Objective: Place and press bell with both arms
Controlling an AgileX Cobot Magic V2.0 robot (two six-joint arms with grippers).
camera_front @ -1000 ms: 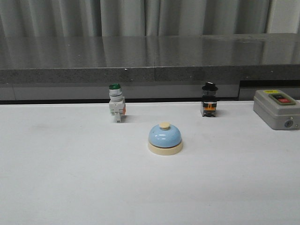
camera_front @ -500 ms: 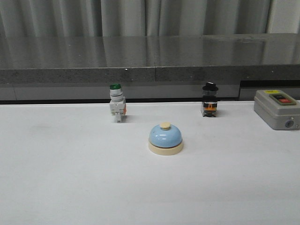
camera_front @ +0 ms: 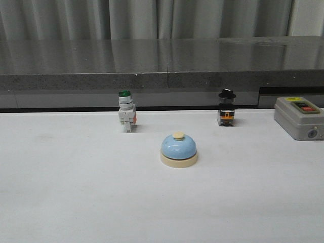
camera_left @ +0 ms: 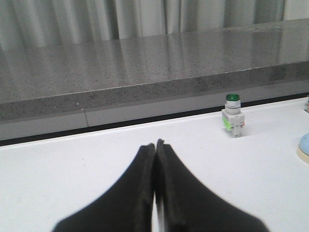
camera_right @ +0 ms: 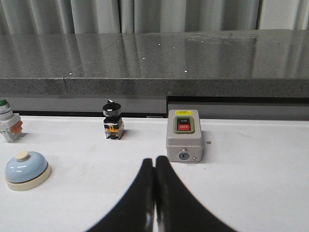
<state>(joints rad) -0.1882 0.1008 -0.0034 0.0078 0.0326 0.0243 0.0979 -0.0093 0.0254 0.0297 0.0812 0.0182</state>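
Note:
The light-blue bell (camera_front: 178,149) with a cream base and cream button stands upright on the white table, near its middle. It also shows in the right wrist view (camera_right: 27,169), and its edge shows in the left wrist view (camera_left: 304,146). Neither arm is in the front view. My left gripper (camera_left: 155,143) is shut and empty, low over the table, well short of the bell. My right gripper (camera_right: 154,159) is shut and empty, to the right of the bell and apart from it.
A green-capped white switch (camera_front: 126,116) stands behind the bell to the left. A black-knobbed switch (camera_front: 226,112) stands behind it to the right. A grey on/off switch box (camera_front: 298,117) sits at the far right. A dark stone ledge (camera_front: 162,66) runs along the back.

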